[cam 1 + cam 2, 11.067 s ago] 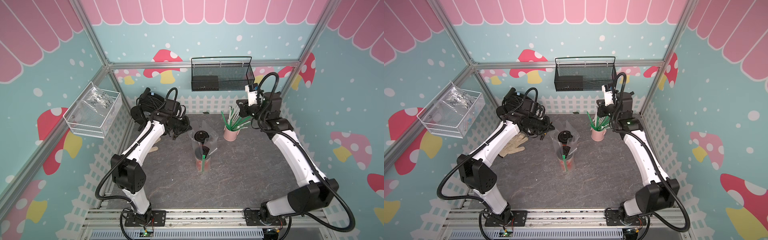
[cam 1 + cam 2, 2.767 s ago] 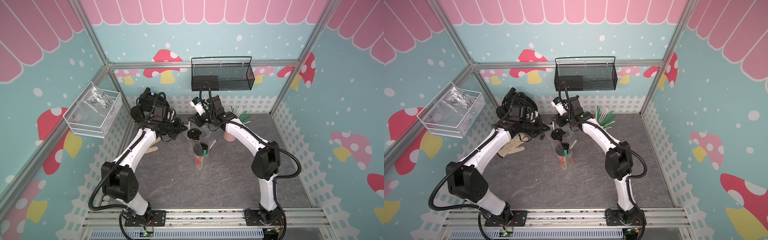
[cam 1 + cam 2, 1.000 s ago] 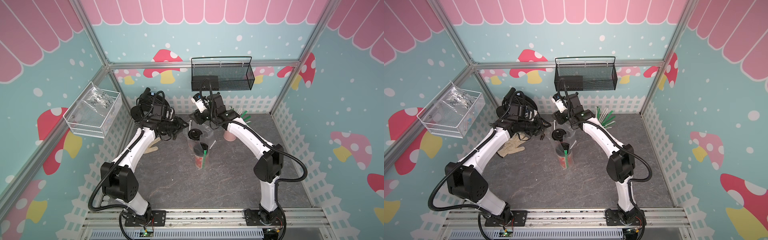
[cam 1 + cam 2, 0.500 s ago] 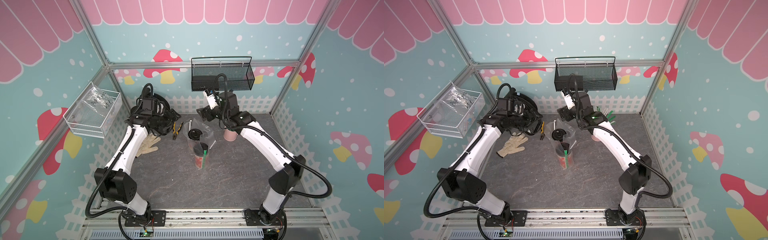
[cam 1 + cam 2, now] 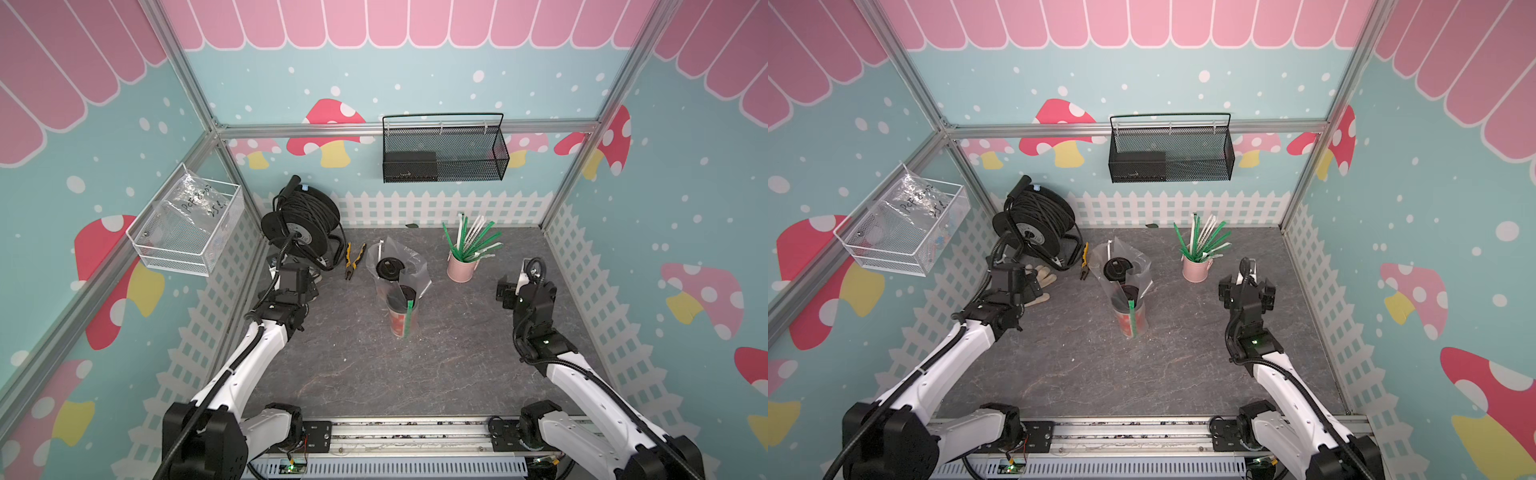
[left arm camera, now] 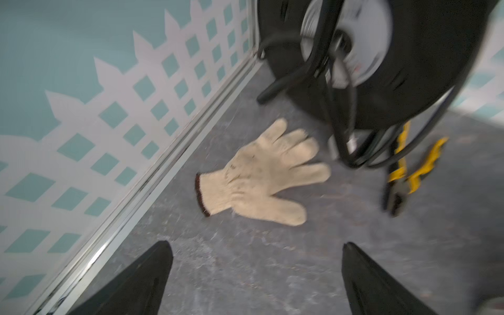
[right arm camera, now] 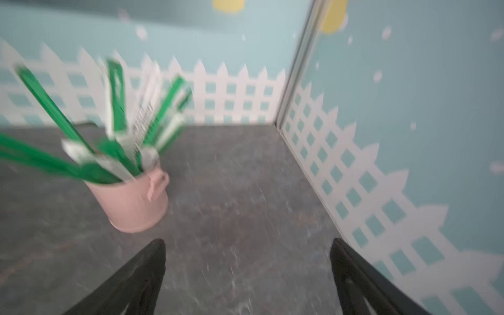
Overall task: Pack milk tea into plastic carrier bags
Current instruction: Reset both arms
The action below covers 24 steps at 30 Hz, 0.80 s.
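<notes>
Two milk tea cups (image 5: 1130,318) are standing upright at the middle of the grey table (image 5: 353,374). The red cup (image 5: 400,322) is sitting nearer and the far cup (image 5: 390,268), showing mainly its black lid, just behind it. Both are sitting inside the clear carrier bag (image 5: 417,270), whose crinkled top is rising around them. The left gripper (image 6: 255,245) is hovering by the left wall, well apart from the cups, its fingers (image 6: 147,278) spreading wide on nothing, with a cream glove (image 6: 259,174) lying just beyond them. The right gripper (image 7: 246,242) is hanging at the right side, equally far from the bag, fingers (image 7: 354,272) gaping empty, with the pink straw pot (image 7: 131,204) standing to its left.
</notes>
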### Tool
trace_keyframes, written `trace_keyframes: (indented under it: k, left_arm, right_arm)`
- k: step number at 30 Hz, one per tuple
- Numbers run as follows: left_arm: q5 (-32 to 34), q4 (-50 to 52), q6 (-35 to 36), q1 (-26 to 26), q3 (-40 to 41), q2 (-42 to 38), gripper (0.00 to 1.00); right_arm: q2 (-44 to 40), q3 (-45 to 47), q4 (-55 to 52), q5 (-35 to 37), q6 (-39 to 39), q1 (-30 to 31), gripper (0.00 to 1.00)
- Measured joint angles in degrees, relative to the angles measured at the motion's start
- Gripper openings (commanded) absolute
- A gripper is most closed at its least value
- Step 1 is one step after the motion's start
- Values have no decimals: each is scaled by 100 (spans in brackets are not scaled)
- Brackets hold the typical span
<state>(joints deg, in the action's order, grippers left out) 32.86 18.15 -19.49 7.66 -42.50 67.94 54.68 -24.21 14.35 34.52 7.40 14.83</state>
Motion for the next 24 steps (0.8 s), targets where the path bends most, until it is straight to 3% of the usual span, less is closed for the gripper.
trace_keyframes:
  k: [5,9,13,17,24]
  left_arm:
    - [-55,-2245,710,-35,1598,468,100]
    - [-551,-3720,1032,-127,1976,793,99]
    - [-881,-4841,1305,-188,1762,1335,99]
    - [-1294,-6054,1364,-444,1939,1934,99]
    - [-1488,-6612,1375,-527,2046,2024,99]
  right_arm:
    - [1257,1532,2258,17,-420,-352,97]
    - [2310,1478,3696,-367,-603,-804,98]
    - [3071,1408,5342,-1307,-562,-1290,99]
    - [3268,1425,5744,-1764,-522,-1364,100]
    - [3268,1412,6013,-2020,-501,-1403,100]
